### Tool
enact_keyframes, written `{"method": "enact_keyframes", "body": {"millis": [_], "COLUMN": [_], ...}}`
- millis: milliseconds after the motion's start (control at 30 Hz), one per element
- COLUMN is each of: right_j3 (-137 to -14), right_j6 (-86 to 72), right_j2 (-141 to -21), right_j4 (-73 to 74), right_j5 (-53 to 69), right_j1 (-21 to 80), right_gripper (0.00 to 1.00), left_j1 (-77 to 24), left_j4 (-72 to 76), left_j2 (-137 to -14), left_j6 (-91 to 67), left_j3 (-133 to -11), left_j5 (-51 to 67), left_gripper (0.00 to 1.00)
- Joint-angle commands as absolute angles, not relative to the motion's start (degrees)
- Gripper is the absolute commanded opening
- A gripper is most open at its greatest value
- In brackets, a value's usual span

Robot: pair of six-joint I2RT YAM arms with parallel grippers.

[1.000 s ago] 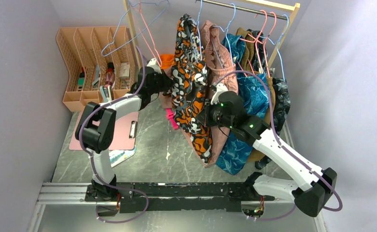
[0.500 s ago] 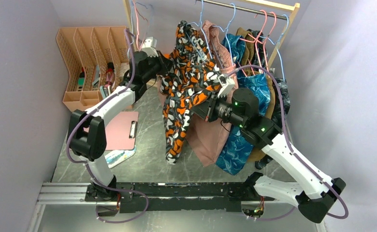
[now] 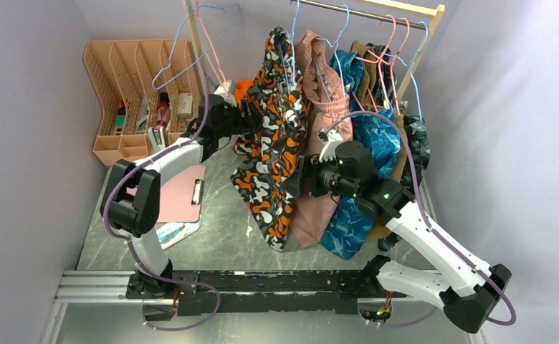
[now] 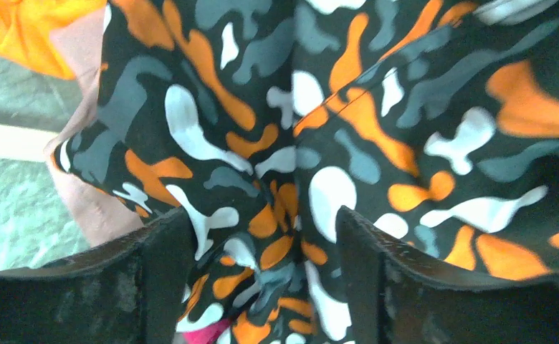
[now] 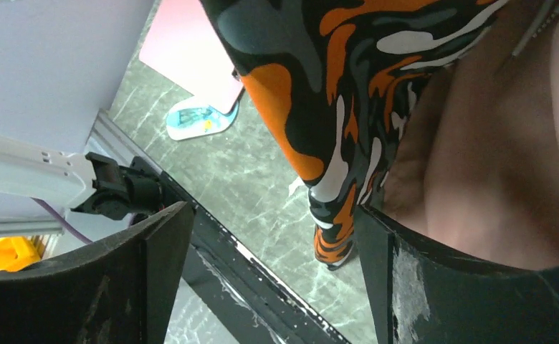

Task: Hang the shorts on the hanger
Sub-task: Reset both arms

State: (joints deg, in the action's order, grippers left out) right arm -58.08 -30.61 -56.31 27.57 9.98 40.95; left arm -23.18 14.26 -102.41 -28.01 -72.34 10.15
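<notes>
The shorts (image 3: 273, 143), in an orange, black, white and grey blotch print, hang straight down from the light-blue hanger (image 3: 295, 21) on the rail. My left gripper (image 3: 245, 119) is at their upper left side and stands open. In the left wrist view its fingers (image 4: 158, 287) are apart, with loose folds of the shorts (image 4: 319, 143) lying between them. My right gripper (image 3: 302, 179) is open at the shorts' right edge. The right wrist view shows nothing between its fingers (image 5: 384, 279), and the shorts' hem (image 5: 334, 247) dangles just beside the right one.
A dusty-pink garment (image 3: 325, 136) and a blue leaf-print one (image 3: 366, 179) hang right of the shorts on the metal rail (image 3: 377, 10). Spare pink and blue hangers (image 3: 190, 50) hang on the left post. A peach organiser (image 3: 137, 86) and a pink clipboard (image 3: 183, 193) lie at the left.
Both grippers have opened and let go of the shorts. The fabric, pulled out sideways half a second ago, has dropped and hangs straight. Both arms have eased back a little.
</notes>
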Motion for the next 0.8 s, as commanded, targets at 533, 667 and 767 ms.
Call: {"method": "enact_keyframes", "body": {"millis": [533, 667, 767], "right_j3": [-84.9, -86.4, -86.6], "right_j6": [-18.2, -15.7, -15.2], "right_j2": [-64.7, -67.4, -68.9], "right_j4": [33.3, 30.9, 29.3], "right_j5": [-22.5, -24.6, -23.4], "right_j1": [41.0, 41.0, 40.9], "right_gripper": [0.85, 0.76, 0.72], "left_j1": [-22.6, -22.7, -22.6], "left_j4": [-7.4, -10.4, -11.4], "left_j2": [-60.4, -51.7, -46.0], "left_j6": [-14.6, -10.0, -8.2], "left_j3": [-55.1, -50.0, -45.9], "left_j5": [-4.1, -6.5, -9.6], "left_gripper": [0.99, 0.95, 0.94]}}
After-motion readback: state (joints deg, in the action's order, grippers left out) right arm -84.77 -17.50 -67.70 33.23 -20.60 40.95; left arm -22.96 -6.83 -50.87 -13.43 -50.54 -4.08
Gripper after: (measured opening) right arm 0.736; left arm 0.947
